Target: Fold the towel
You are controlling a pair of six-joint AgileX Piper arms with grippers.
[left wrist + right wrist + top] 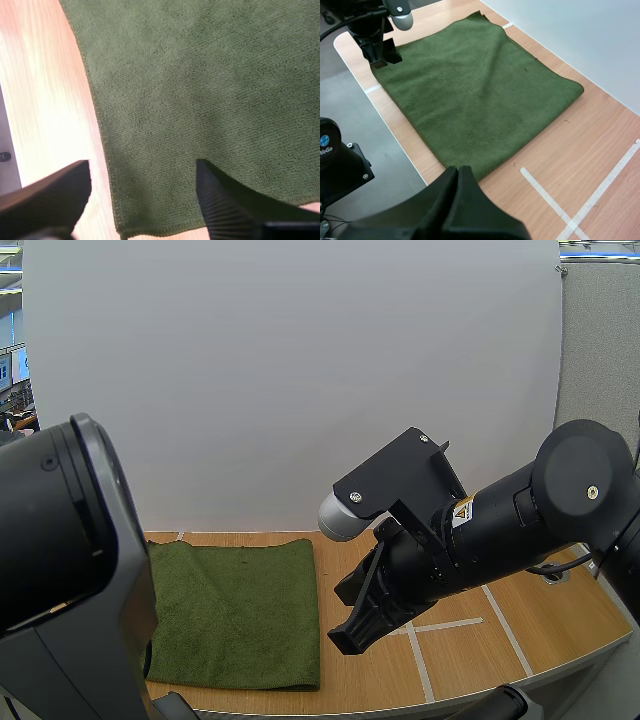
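A dark green towel (240, 610) lies flat on the wooden table (520, 635), and its right edge looks like a rounded fold. My left gripper (140, 200) is open just above the towel (200, 90), one finger over the cloth near its edge and the other over bare wood. In the right wrist view the left gripper (379, 55) sits at the towel's (475, 95) far corner near the table's edge. My right gripper (345, 640) hovers shut beside the towel's right edge; its fingers lie together as one dark wedge (457, 175) over the near corner.
White tape lines (450, 625) (600, 187) cross the wood to the right of the towel and show near the right gripper. The table's curved front edge (560, 665) runs close below. A white panel (300, 380) stands behind the table. My left arm's bulky body (70, 570) covers the towel's left part.
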